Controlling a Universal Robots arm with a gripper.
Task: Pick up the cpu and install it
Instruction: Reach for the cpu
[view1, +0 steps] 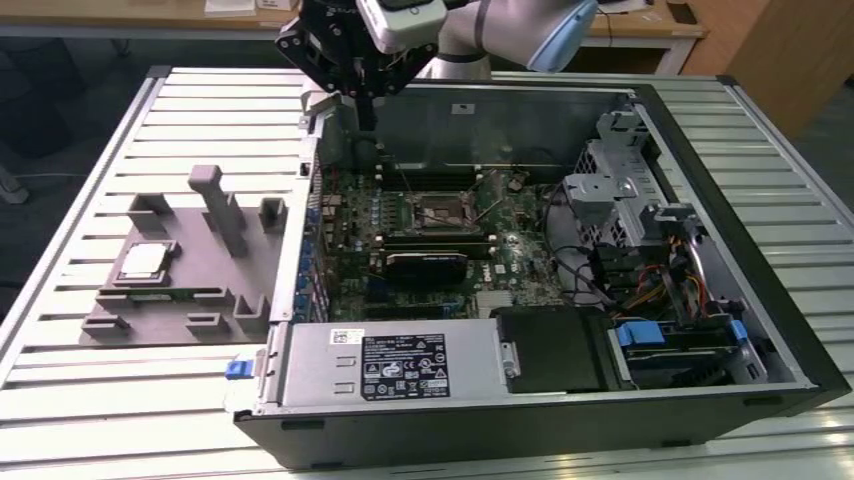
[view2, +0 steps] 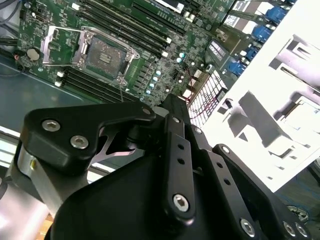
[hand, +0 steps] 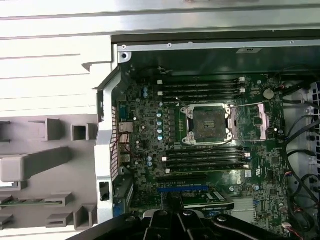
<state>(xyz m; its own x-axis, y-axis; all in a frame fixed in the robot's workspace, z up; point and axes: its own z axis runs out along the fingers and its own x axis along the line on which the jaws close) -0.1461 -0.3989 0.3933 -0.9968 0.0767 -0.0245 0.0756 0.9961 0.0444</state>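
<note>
Hovering over the computer case (view1: 747, 400), the gripper (view1: 363, 105) points down, pressed together, empty; the cpu (view1: 144, 262) lies in the grey tray (view1: 200, 300) beside the case.

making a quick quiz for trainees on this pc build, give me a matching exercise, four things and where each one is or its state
Things:
1. cpu
2. socket
3. gripper
4. power supply

Places or states:
a. open and empty, on the motherboard
b. silvery box with a label, along the near side of the case in the exterior view
c. lying on the grey tray, outside the case
d. up over the far wall of the case

Pairs: 1-c, 2-a, 3-d, 4-b
</note>
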